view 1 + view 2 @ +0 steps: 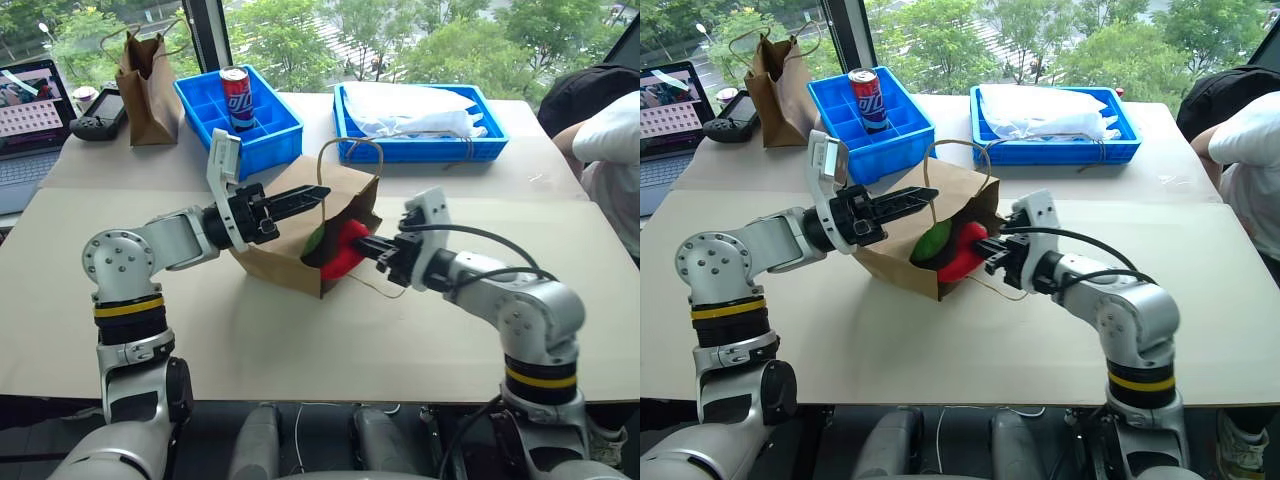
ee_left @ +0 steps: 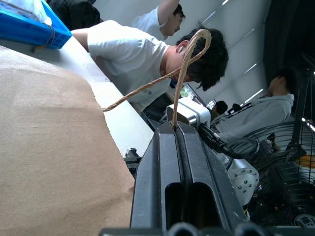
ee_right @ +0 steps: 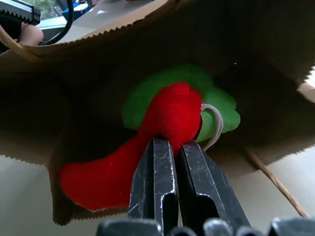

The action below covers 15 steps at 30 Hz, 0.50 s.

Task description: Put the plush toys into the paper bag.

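At frame centre, the left hand (image 1: 318, 191) is pinching the paper bag (image 1: 285, 255) handle while the closed right hand (image 1: 366, 243) is pushing the red chili plush (image 1: 345, 250) inside beside the green plush (image 3: 219, 105).

Paper bag (image 1: 290, 250) lay on side at table (image 1: 300, 350) centre, mouth toward robot's right. Chili-pepper toy (image 1: 345, 250) and rounded plush (image 1: 933, 242) sat in mouth, rounded plush deeper. Behind bag: compartment bin (image 1: 205, 100) holding can (image 1: 235, 98); to its right, second bin (image 1: 420, 150). Taller paper bag (image 1: 150, 90), game controller (image 1: 98, 122) and laptop (image 1: 30, 115) at far left.
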### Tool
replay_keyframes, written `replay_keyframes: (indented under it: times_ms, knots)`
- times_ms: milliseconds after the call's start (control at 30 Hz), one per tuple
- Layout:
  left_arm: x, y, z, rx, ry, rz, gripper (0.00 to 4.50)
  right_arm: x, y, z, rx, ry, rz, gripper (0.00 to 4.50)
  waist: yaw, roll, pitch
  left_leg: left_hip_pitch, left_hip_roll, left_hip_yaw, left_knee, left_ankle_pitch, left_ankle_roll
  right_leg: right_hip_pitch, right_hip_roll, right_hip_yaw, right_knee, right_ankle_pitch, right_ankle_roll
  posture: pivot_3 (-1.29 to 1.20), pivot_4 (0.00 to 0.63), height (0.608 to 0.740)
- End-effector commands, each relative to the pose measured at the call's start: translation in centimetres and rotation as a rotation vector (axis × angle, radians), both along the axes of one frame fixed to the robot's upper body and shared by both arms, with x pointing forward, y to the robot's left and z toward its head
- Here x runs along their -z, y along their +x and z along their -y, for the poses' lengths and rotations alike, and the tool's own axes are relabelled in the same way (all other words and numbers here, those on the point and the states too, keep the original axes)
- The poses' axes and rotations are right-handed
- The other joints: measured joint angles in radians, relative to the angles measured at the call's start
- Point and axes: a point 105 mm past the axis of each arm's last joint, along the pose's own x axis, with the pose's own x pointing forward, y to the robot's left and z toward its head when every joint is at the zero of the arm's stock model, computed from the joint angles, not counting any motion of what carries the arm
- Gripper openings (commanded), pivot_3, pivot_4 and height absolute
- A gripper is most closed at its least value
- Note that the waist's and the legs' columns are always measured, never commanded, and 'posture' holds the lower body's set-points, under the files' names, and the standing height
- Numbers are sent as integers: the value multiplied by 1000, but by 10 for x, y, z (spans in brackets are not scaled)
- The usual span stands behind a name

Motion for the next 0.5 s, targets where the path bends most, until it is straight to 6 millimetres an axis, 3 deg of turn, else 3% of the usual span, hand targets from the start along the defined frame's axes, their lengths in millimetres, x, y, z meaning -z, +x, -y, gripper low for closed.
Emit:
replay_keyframes:
  times_ms: [33,167,233,400,433,500]
  knots:
    - [-3,-7,2,33,-18,25,0,-15,14,-27,-44,59,61,365,-2,0,0,0,0,0,0,0,0,0,0,0,0,0,0,0,150,698]
    - [-3,-5,0,23,-19,28,0,-17,19,-30,-55,67,67,1667,3,0,0,0,1,-1,-1,0,0,-1,0,-1,1,0,0,0,150,698]
    - [-3,-6,-2,19,-18,31,0,-18,15,-21,-53,61,74,2208,6,0,0,-1,0,-1,-1,0,0,0,0,-1,0,0,0,0,150,698]
    - [-3,-4,-7,7,-15,30,0,-15,-1,9,-62,-23,94,4052,14,0,0,-1,0,-1,-1,0,0,-1,0,-1,0,0,0,0,150,698]
    - [-4,-4,-7,4,-15,31,0,-15,-4,15,-63,-47,101,4291,16,0,0,-1,0,-1,-1,0,0,-1,0,-1,0,0,0,0,150,698]
    - [-6,-1,-8,-1,-16,34,0,-16,-12,35,-58,-80,95,4291,18,0,0,-1,0,-1,-1,0,0,-1,0,-1,0,0,0,0,150,698]
